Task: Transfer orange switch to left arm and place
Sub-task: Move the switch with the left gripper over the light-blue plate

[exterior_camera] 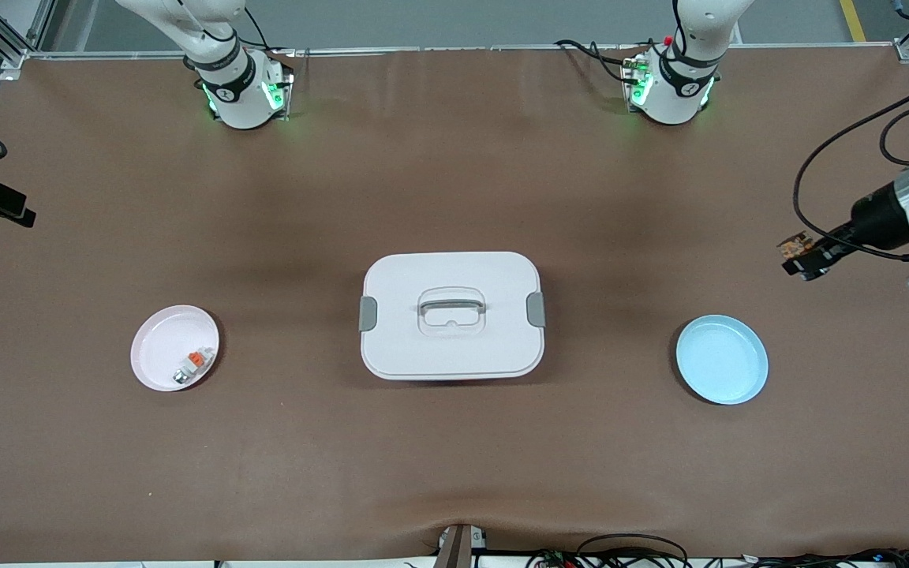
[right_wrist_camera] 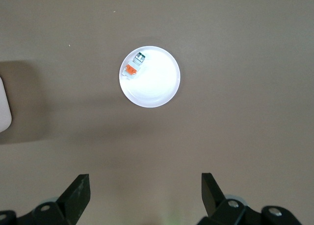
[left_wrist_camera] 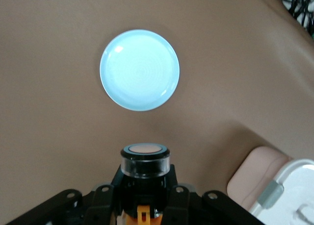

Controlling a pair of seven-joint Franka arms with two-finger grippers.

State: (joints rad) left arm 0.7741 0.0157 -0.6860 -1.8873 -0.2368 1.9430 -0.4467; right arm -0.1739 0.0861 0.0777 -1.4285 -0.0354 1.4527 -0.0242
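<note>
Orange switch (left_wrist_camera: 145, 160), black-bodied with a round pale-orange face, clamped in left gripper (left_wrist_camera: 142, 205).

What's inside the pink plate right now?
The pink plate holds one small grey-white piece with an orange tab, lying near its rim. Nothing else shows in it. What is under that piece is covered.

pink plate (exterior_camera: 156, 364) holds small grey-white piece (exterior_camera: 193, 364) | blue plate (exterior_camera: 721, 359) | brown table (exterior_camera: 454, 473)
</note>
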